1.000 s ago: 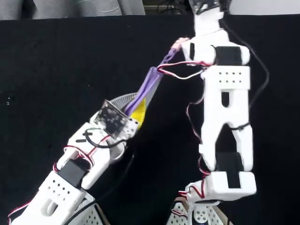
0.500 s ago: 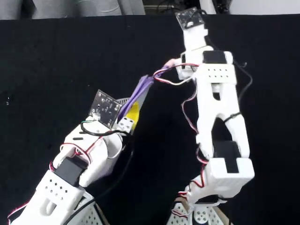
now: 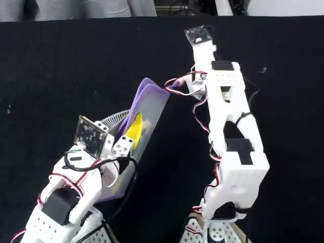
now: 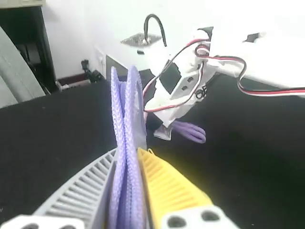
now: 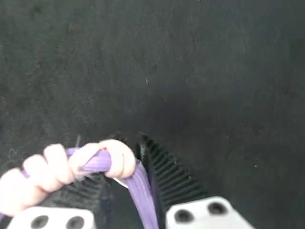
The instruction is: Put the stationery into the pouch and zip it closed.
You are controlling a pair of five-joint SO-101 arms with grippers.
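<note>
A purple mesh pouch (image 3: 148,106) stands on edge above the black table, slanting from the near left up toward the middle. My left gripper (image 3: 125,127) is shut on its lower part, the grey finger on one side and the yellow finger (image 3: 134,126) on the other. In the left wrist view the pouch (image 4: 125,138) rises between those two fingers. My right gripper (image 3: 183,87) is at the pouch's far top corner, shut on the purple pull strap (image 5: 141,188) that carries a pink charm (image 5: 57,162). The strap's loop (image 4: 188,131) hangs below the right gripper (image 4: 163,130).
Black cloth (image 3: 61,66) covers the whole table, with open room at the far left and far right. The table's back edge (image 3: 101,17) runs along the top, with grey shapes behind it. Both arm bases sit at the front edge (image 3: 212,230).
The right gripper has come down with the strap. The left arm drew back toward the near left. The pouch went from a taut stretched band to a slacker, broader shape.
</note>
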